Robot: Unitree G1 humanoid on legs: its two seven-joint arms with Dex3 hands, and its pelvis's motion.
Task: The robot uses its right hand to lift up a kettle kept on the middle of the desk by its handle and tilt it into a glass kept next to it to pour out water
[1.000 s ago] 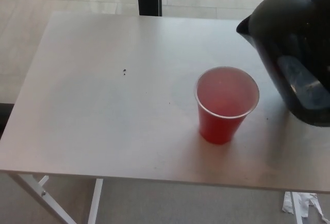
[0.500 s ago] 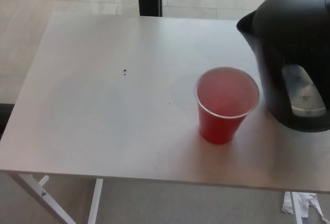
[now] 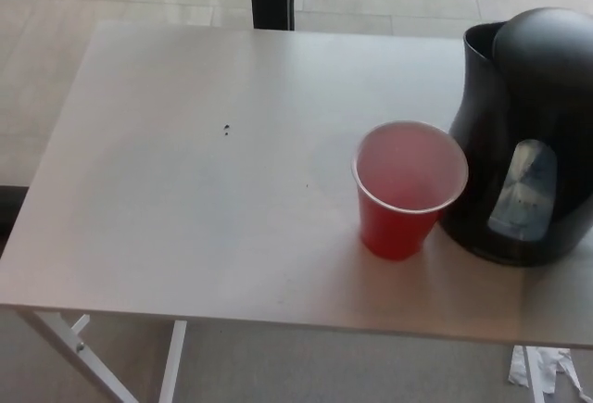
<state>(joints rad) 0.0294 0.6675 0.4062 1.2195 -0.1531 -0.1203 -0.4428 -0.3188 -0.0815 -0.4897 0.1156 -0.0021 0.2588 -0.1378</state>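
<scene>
Pale floor tiles lie beyond the grey worktop (image 3: 185,199). From the head view, the black kettle (image 3: 523,134) stands upright at the right edge, just beside the red cup (image 3: 408,190), which looks to hold some liquid. Neither hand shows, so their state is unknown. Pouring seems finished, with the kettle set down.

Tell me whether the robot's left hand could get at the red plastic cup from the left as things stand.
Probably yes. The red plastic cup has bare grey tabletop on its left; the black electric kettle crowds only its right side. Neither hand shows, so actual reach is unconfirmed.
</scene>
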